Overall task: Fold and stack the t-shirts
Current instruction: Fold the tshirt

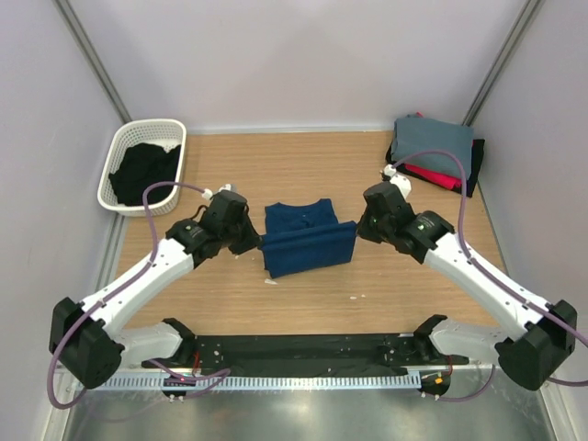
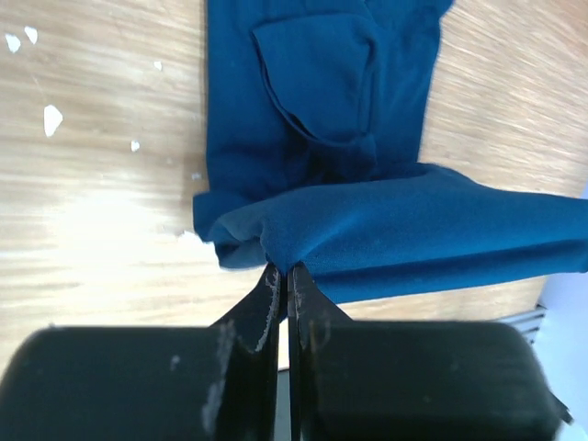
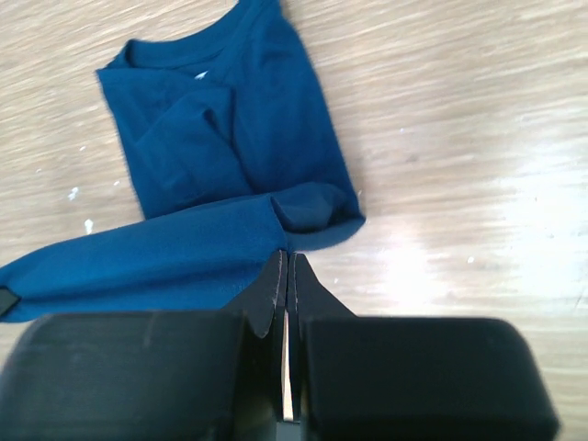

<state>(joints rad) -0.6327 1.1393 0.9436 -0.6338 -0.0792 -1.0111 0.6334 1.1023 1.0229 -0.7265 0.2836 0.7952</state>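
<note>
Navy blue cloth t-shirt [image 1: 296,220] is being pinched at both fold ends by closed left fingers [image 2: 259,317] and right fingers [image 3: 266,296], needing level, matched travel.

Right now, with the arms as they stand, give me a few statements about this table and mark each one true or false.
1. The left gripper and the right gripper are both shut on the blue t-shirt. True.
2. The white basket holds a red garment. False: it holds black cloth.
3. A grey shirt tops the folded stack in the far right corner. True.
4. The blue t-shirt lies spread flat with its sleeves out. False: the sleeves are folded in, and its near part is gathered into a band between the grippers.
</note>
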